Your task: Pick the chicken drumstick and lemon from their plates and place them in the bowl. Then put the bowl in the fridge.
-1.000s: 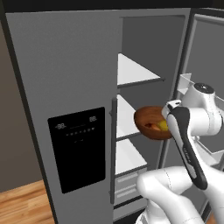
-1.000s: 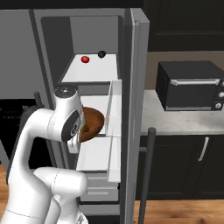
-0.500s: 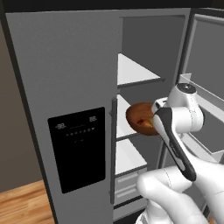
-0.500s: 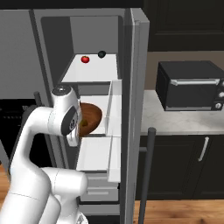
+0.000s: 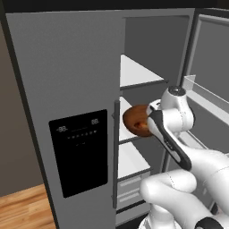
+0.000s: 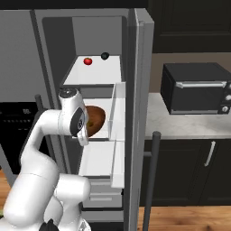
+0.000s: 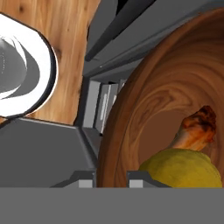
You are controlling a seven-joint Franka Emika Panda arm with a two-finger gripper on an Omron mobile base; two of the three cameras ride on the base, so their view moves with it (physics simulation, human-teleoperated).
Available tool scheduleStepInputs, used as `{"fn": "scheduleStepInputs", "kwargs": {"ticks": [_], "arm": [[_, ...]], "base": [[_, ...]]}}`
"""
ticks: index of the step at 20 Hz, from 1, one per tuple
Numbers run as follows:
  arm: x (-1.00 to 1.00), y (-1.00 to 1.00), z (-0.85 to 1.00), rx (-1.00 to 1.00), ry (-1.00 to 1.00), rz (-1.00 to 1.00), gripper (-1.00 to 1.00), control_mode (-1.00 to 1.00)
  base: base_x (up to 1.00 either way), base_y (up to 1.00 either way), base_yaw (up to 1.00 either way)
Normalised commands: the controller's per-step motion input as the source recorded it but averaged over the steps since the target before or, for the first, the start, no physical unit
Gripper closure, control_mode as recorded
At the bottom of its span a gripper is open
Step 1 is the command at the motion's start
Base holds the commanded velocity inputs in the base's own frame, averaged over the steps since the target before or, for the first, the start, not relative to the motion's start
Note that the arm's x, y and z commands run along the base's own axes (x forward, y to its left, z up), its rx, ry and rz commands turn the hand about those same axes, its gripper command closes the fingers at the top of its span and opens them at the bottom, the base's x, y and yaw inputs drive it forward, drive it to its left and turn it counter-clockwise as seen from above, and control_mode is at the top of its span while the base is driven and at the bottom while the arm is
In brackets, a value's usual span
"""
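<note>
The brown wooden bowl (image 5: 137, 120) hangs in the open fridge (image 5: 147, 53), just above the middle shelf (image 5: 127, 134), and my gripper (image 7: 110, 178) is shut on its rim. The hand view looks into the bowl (image 7: 166, 87), where the yellow lemon (image 7: 183, 168) lies low with the reddish-brown chicken drumstick (image 7: 197, 129) right behind it. From the right base view the bowl (image 6: 95, 121) peeks out beside the white arm (image 6: 72, 118). The plates are out of view.
The fridge's left door with its black dispenser panel (image 5: 79, 152) stays closed. Its right door (image 6: 140, 90) stands open with white bins. A red fruit (image 6: 88, 61) and a dark round thing (image 6: 104, 56) sit on the top shelf. A black oven (image 6: 196, 88) stands on the counter (image 6: 173, 128).
The arm has carried the bowl to the left and deeper into the fridge opening, toward the middle shelf. The grip on the rim is unchanged.
</note>
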Motion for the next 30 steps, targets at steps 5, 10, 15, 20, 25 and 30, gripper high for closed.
{"fn": "scheduleStepInputs", "kwargs": {"ticks": [5,10,15,20,25,30], "arm": [[0.43,-0.06,-0.25,0.00,0.00,0.17,1.00,-1.00],[0.39,0.00,-0.25,0.00,0.00,0.07,1.00,-1.00],[0.43,0.06,-0.18,0.00,-0.01,-0.01,1.00,-1.00],[0.41,0.05,-0.19,0.01,-0.03,-0.04,1.00,-1.00],[0.45,0.00,-0.08,0.04,0.00,-0.01,1.00,-1.00],[0.38,0.01,-0.14,0.04,0.00,0.00,1.00,-1.00]], "base": [[0.00,0.00,0.00],[0.00,0.00,0.00],[0.00,0.00,0.00],[0.00,0.00,0.00],[0.00,0.00,0.00],[0.00,0.00,0.00]]}}
